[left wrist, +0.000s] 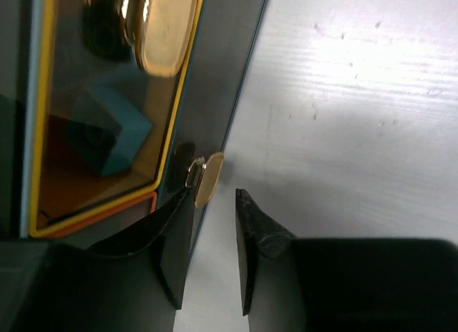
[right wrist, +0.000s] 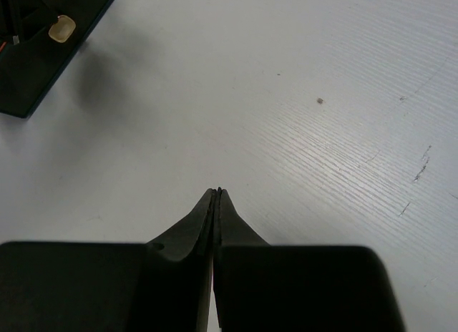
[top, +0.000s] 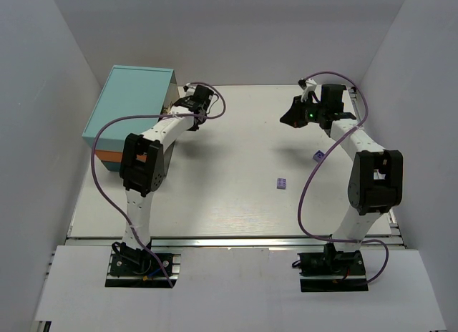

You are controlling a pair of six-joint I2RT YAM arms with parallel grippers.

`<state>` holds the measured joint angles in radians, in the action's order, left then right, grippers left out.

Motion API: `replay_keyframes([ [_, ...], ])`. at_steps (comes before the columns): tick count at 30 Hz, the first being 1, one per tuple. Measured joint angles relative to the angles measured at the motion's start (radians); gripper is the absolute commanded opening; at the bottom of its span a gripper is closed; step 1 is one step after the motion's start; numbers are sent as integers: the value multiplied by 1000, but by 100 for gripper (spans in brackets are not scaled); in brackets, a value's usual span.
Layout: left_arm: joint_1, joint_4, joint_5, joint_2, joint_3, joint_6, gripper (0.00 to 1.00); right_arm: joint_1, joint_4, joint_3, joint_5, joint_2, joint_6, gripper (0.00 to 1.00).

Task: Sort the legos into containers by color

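Two pale purple legos lie on the table, one (top: 282,182) near the middle and one (top: 318,156) further right. The cabinet (top: 132,103) with the containers stands at the back left. My left gripper (top: 187,103) is at its front face. In the left wrist view my left gripper (left wrist: 215,192) is open by a narrow gap, and a gold drawer knob (left wrist: 207,178) sits just past the left fingertip. A yellow-rimmed clear drawer (left wrist: 43,96) holds a cyan-blue lego (left wrist: 111,135). My right gripper (right wrist: 217,191) is shut on nothing, above bare table (right wrist: 300,96).
A second gold knob (left wrist: 161,28) sits higher on the cabinet face, and an orange-rimmed drawer (left wrist: 107,212) lies beside the yellow one. The cabinet's corner (right wrist: 36,74) shows at the top left of the right wrist view. White walls enclose the table on three sides.
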<state>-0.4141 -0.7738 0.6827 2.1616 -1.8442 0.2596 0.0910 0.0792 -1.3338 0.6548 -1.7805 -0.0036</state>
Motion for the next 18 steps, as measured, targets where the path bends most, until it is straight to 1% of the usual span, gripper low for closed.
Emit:
replay_keyframes([
  [1, 0, 1, -2, -9, 18, 4, 45, 0, 0, 0, 0, 0, -3, 0],
  [6, 0, 3, -9, -31, 88, 6, 46, 0, 1, 1, 0, 0, -7, 0],
  [14, 1, 16, -10, -30, 95, -2, 47, 0, 2, 1, 0, 0, -8, 0],
  [18, 9, 16, -7, -18, 76, -17, 50, 0, 3, 1, 0, 0, -15, 0],
])
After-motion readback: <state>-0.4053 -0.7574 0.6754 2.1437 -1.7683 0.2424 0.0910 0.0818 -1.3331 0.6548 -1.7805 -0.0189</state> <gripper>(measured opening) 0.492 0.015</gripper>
